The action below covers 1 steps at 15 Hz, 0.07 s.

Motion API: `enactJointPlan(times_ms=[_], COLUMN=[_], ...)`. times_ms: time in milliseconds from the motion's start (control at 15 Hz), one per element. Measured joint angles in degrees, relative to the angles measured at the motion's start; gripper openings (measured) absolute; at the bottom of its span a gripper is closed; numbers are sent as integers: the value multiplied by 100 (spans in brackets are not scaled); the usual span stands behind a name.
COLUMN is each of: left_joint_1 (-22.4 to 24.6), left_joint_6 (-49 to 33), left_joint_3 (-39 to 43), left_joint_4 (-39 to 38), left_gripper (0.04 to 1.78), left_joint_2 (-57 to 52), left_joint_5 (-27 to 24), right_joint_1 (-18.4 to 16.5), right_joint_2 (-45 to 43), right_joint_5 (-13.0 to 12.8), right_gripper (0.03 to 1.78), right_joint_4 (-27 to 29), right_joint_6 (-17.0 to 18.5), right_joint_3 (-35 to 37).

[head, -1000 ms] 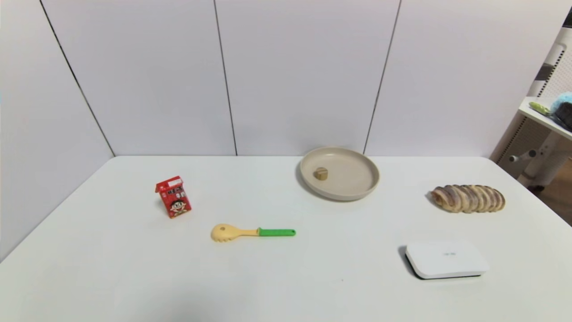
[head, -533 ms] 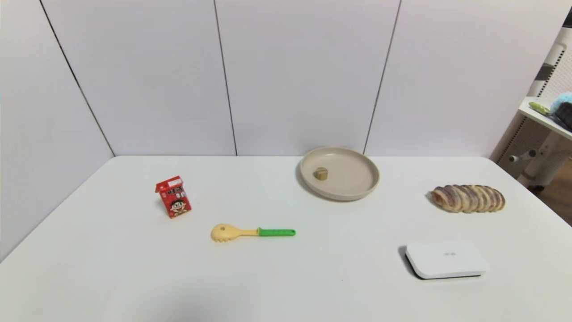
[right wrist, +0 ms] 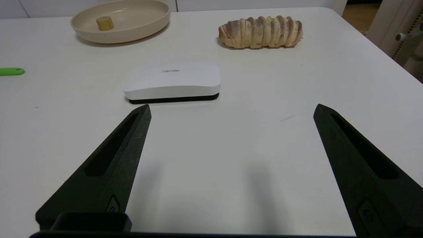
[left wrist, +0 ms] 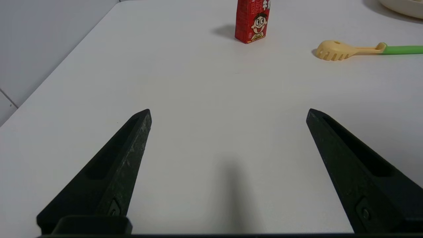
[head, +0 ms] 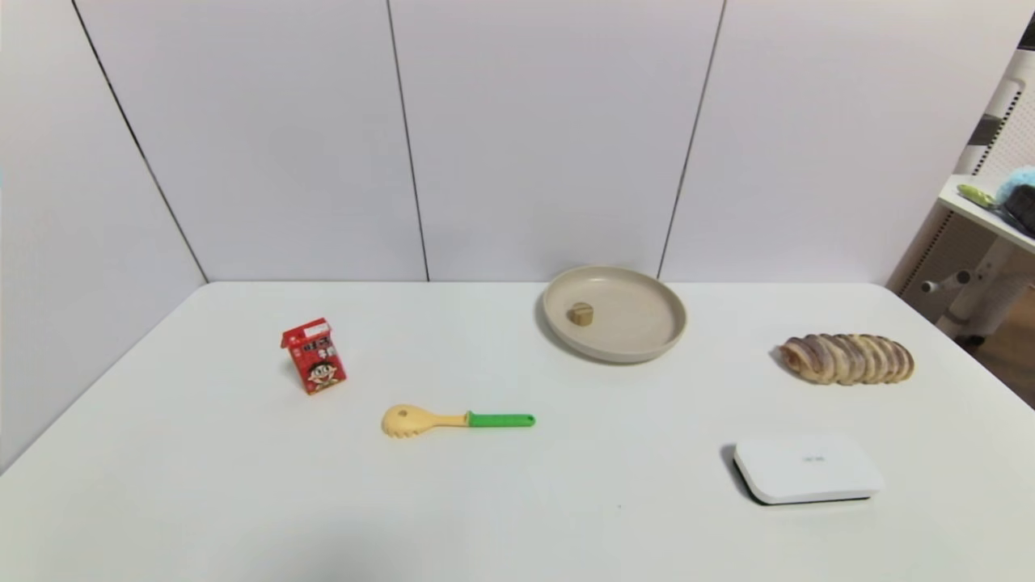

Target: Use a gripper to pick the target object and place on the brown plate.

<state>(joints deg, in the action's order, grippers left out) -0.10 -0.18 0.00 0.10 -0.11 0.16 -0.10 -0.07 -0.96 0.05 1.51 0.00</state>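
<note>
The small tan round chunk [head: 580,314] lies inside the brown plate [head: 647,343] at the back middle of the white table, toward the plate's left side. It also shows in the right wrist view [right wrist: 104,23], in the plate [right wrist: 145,28]. Neither arm shows in the head view. My left gripper [left wrist: 228,112] is open and empty over bare table near the front left. My right gripper [right wrist: 231,109] is open and empty over bare table near the front right, just short of the white box.
A red milk carton [head: 314,356] stands at the left. A yellow spoon with green handle [head: 453,420] lies in the middle. A striped bread loaf [head: 847,359] lies at the right, a white flat box [head: 805,470] in front of it. A side table stands beyond the right edge.
</note>
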Motion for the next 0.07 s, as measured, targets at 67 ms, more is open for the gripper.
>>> enactJointPlan(times_ms=[67], left_joint_1=[0], left_joint_6=[-2], left_joint_3=[0], left_joint_4=[0], left_gripper=[169], left_joint_2=[0], left_joint_5=[-2], right_joint_1=[0], right_joint_2=[0], right_joint_5=[-7], right_gripper=[170], right_joint_4=[2], right_joint_6=[39], right_joint_3=[0])
